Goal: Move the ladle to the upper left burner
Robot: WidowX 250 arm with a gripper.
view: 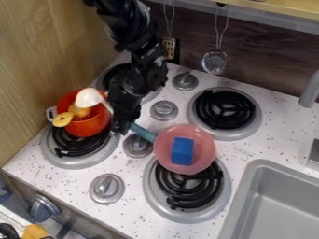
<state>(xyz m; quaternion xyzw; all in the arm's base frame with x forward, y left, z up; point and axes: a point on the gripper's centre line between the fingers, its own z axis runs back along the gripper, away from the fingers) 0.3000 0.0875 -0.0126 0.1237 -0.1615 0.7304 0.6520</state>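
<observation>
On the counter (131, 200), the arm (124, 23) hung to the right of the pot (88, 126). The upper left burner (113, 73) was behind the pot, partly hidden. The pan (165, 147) lay to the pot's right. Just beside the pot's right side was the tool (122, 127); how far open it was, or whether it held anything, could not be told. The ladle (88, 97) leaned in the pot, handle slanting toward the tool. Moving the pan seemed the step in hand; next came gripping the ladle, a lift clear, then a carry behind the pot.
</observation>
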